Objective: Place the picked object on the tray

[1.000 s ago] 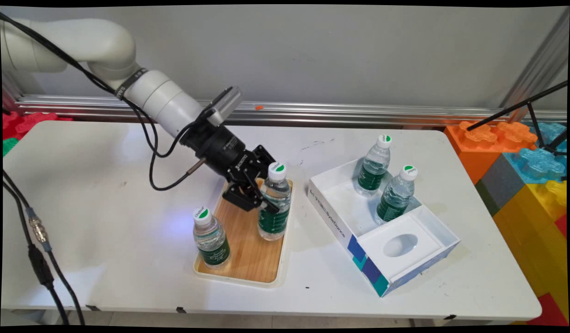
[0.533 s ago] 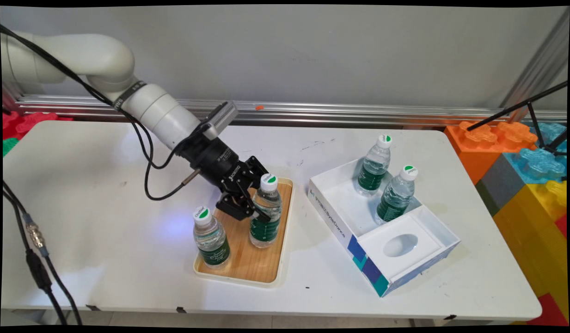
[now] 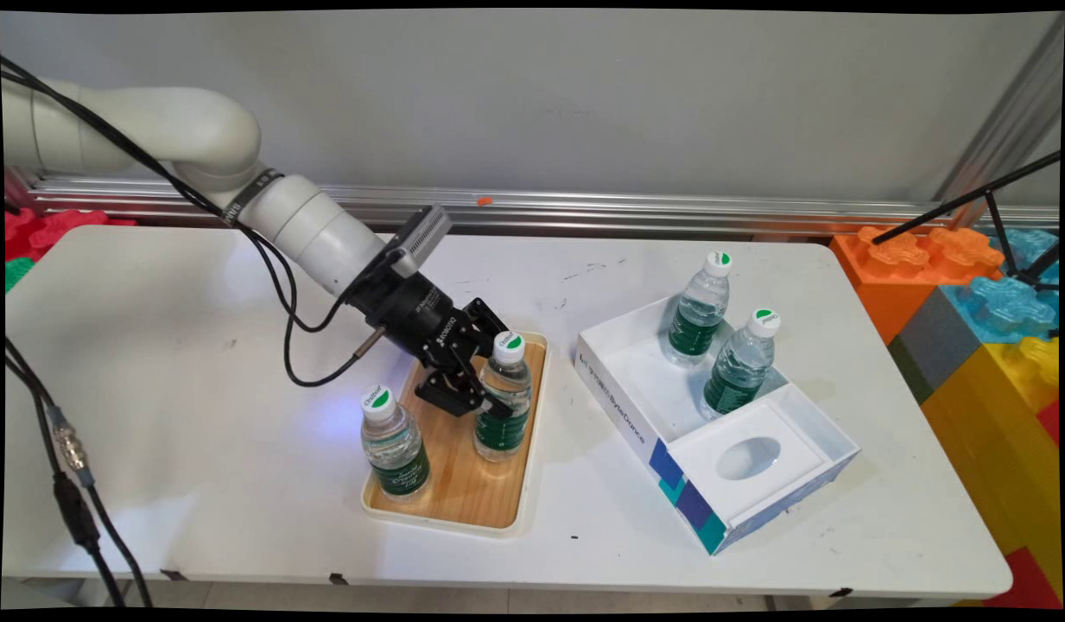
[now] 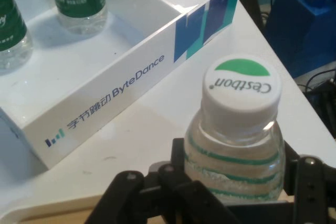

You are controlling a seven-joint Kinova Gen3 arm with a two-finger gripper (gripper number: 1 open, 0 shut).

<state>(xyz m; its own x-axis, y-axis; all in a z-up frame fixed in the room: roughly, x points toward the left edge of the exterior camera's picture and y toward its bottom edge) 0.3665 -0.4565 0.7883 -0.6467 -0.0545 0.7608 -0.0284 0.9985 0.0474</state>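
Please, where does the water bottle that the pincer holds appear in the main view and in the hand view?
Main view: the held bottle stands at centre, on the wooden tray, with the pincer closed round it.
Hand view: the same bottle fills the lower right, cap toward the camera.
Shared landmark: the white ByteDance box beside it.

- The gripper was black, on a white arm.
- The held bottle was clear, with a green label and a white cap marked with a green patch.
- The tray was wood-toned with a cream rim.
- The box was white with blue and teal blocks.
- The toy blocks looked orange, blue, yellow, perhaps grey.
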